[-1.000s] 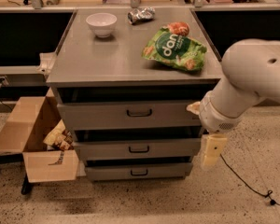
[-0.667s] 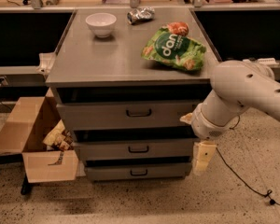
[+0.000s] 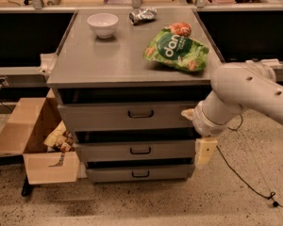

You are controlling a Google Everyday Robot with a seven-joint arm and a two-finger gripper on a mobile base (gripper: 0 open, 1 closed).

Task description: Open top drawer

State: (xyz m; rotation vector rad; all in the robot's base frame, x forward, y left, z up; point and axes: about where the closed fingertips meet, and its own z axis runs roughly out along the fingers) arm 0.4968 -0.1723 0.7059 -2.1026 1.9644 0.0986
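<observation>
In the camera view, a grey cabinet (image 3: 108, 65) stands on a speckled floor (image 3: 146, 204). It has three grey drawers, one under the other. The top drawer (image 3: 96, 117) is the biggest one, right under the cabinet's flat top. A small dark handle (image 3: 140, 113) sits in the middle of its front. A dark gap runs above it, and what is inside is hidden. The insides of the middle drawer (image 3: 106, 151) and the bottom drawer (image 3: 111, 174) are hidden too. On the cabinet sits a white bowl (image 3: 103, 24), and only white shows inside it. Near it lie a crumpled silver wrapper (image 3: 142, 15) and a green snack bag (image 3: 177, 51). To the left of the drawers, a brown cardboard box (image 3: 47, 169) stands open on the floor. A few snack packs (image 3: 59, 138) are in it, partly hidden by its wall. The white robot arm (image 3: 247, 95) comes in from the right edge, so the rest of it is cut off. The gripper (image 3: 204, 154) hangs down at the right end of the drawers, beside the middle drawer and well apart from the top drawer's handle. The gripper is wide open and holding nothing, but I cannot tell if it touches the cabinet. A thin dark cable (image 3: 243, 179) lies on the floor to the right. The things on the benches at the back are cut off by the top edge and hard to make out.
</observation>
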